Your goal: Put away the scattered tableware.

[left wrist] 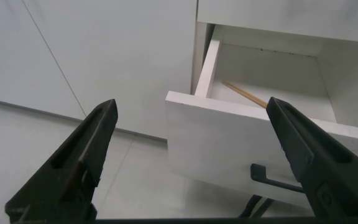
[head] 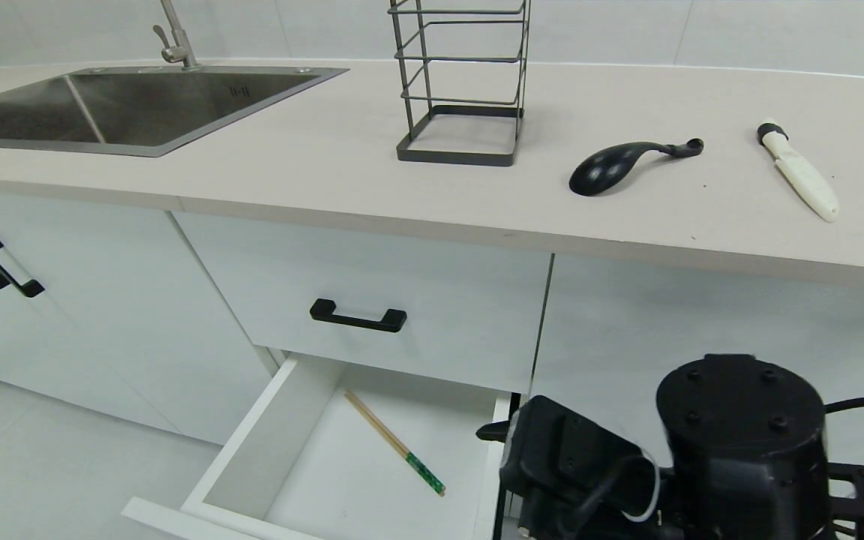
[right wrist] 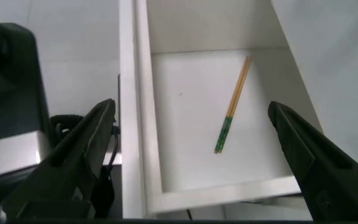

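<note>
A black spoon [head: 612, 166] and a white knife with a black handle end [head: 799, 174] lie on the right part of the beige countertop [head: 327, 172]. Below the counter, a white drawer [head: 252, 435] stands pulled out, with a pair of wooden chopsticks with green tips [head: 394, 442] lying inside. My right gripper [right wrist: 190, 107] hangs open above the drawer [right wrist: 143, 124] and the chopsticks [right wrist: 232, 106], holding nothing. My left gripper [left wrist: 190, 106] is open and empty, low in front of the drawer's front panel [left wrist: 229, 137], where the chopsticks [left wrist: 244, 93] peek over its edge.
A dark wire rack [head: 462, 82] stands at the middle back of the counter, and a steel sink [head: 124, 105] with a tap is at the left. A shut drawer with a black handle [head: 358, 316] sits above the open one. Cabinet doors flank it.
</note>
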Robot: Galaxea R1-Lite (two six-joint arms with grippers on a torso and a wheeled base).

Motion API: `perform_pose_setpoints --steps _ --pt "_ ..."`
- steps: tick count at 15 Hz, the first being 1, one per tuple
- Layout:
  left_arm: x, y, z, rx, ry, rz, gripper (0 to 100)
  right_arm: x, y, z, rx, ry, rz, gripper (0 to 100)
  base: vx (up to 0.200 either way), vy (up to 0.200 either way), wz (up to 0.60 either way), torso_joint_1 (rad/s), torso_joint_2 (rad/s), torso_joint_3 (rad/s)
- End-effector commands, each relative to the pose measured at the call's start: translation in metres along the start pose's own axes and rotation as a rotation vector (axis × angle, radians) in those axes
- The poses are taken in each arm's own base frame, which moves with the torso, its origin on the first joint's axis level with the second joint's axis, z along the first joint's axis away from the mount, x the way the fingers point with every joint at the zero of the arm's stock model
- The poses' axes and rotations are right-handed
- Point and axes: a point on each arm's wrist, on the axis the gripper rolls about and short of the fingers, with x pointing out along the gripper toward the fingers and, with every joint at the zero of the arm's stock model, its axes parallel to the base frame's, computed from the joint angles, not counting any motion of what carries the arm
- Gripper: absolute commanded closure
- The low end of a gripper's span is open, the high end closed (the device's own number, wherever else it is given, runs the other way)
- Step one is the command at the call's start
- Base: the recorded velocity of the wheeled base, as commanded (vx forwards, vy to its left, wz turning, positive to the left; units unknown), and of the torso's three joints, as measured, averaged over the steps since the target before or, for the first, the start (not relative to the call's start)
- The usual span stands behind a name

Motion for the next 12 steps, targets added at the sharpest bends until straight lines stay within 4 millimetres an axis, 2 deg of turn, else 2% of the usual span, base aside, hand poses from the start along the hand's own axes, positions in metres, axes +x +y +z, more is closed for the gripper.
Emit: perform_pose_setpoints --steps 1,2,4,8,12 --pt "0.000 0.000 0.000 0.000 0.000 0.001 0 -0.015 -0.002 -0.001 0.027 -0.019 0.021 0 0.000 0.000 0.00 0.000 0.00 0.000" --pt "0.000 0.000 0.000 0.000 0.000 0.001 0 -0.014 0.005 -0.008 0.065 -0.003 0.083 0 0.000 0.000 0.00 0.000 0.00 0.000" --pt "0.000 0.000 0.000 0.000 0.000 0.001 0 -0.009 0.017 -0.008 0.057 0.002 0.122 0 0.000 0.000 0.00 0.000 0.00 0.000" --pt "0.000 0.000 0.000 0.000 0.000 0.001 0 0.010 0.017 -0.009 0.064 -0.038 0.107 0 0.000 0.000 0.00 0.000 0.00 0.000" --pt "0.000 0.000 0.000 0.000 0.000 0.001 0 0.018 0.016 -0.006 0.056 -0.044 0.114 0 0.000 0.000 0.00 0.000 0.00 0.000"
